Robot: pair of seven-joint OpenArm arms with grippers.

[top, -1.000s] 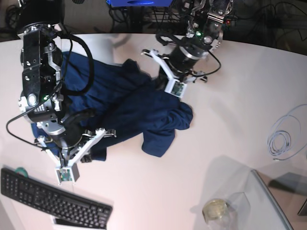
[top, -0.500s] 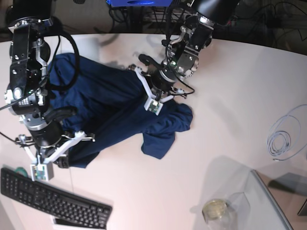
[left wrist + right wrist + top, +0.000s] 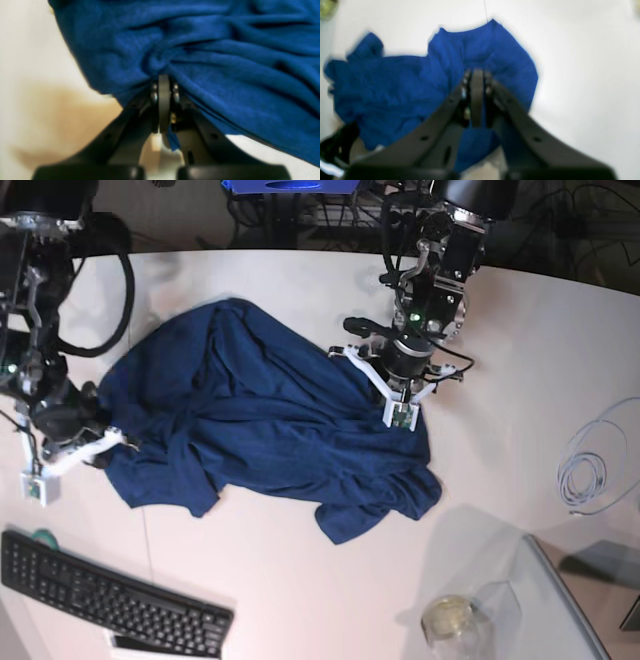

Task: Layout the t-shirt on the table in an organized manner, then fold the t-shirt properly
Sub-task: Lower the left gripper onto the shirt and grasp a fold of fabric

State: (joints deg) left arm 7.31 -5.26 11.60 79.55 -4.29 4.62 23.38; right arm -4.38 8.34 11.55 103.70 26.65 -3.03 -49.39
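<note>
Since the earlier frames both arms have swung apart and the t-shirt (image 3: 260, 430) has gone from a bunched heap to a wider, wrinkled spread across the middle of the table (image 3: 520, 340). Left gripper (image 3: 385, 370) sits at the shirt's edge on the base view's right side; its wrist view shows the jaws closed on a pinch of the blue cloth, folds fanning out from the tips (image 3: 163, 82). Right gripper (image 3: 115, 442) is at the opposite edge, near the keyboard (image 3: 110, 600); the blurred wrist view shows its jaws nearly together (image 3: 476, 75) with blue cloth below and behind them, so it has no grip on the shirt. Step in hand looks like the spread-out, not yet the fold: lower corner (image 3: 345, 525) is curled under, sleeves not clear. To do it well, grip the shirt with the right gripper too, then pull the two held points apart evenly and low over the table, keep tension until creases flatten, and don't let the cloth drag toward the cable (image 3: 590, 465) or the jar (image 3: 448, 618).
</note>
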